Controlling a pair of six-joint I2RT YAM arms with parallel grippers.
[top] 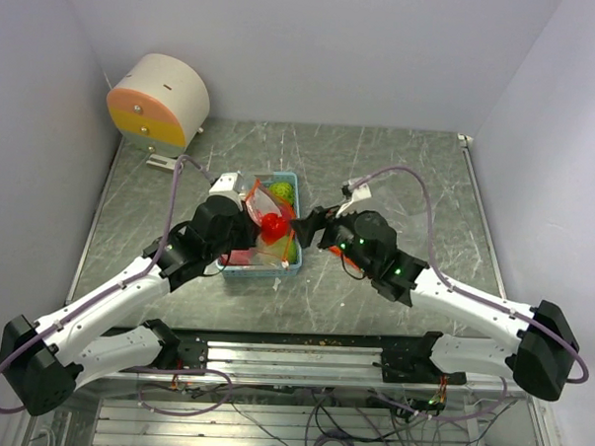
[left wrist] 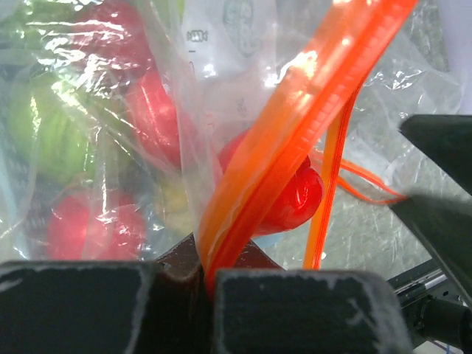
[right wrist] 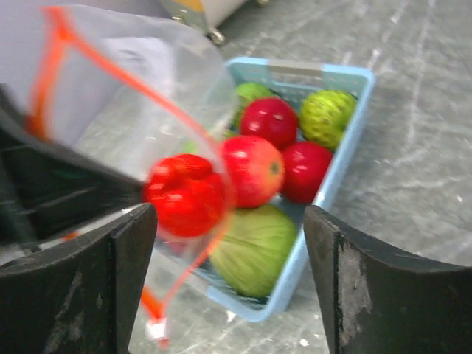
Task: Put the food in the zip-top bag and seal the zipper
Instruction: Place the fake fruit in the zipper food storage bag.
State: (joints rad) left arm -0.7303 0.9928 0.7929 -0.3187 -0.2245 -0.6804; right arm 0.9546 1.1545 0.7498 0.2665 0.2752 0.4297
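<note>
Left claw [left wrist: 206, 276] tight on zipper [left wrist: 295, 125]; right claw [right wrist: 232, 228] wide beside basket [right wrist: 295, 70] rim.

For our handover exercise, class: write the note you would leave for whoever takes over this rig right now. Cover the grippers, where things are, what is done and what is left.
Left gripper: shut on the zipper, holding the bag open at the basket.
Right gripper: open, empty, facing the bag's mouth.
Things: one red fruit is at the mouth; I cannot tell whether it is fully inside. At least six fruits lie in the basket.
Done: at most one piece bagged.
Left: bag the rest, then seal the zipper.
</note>
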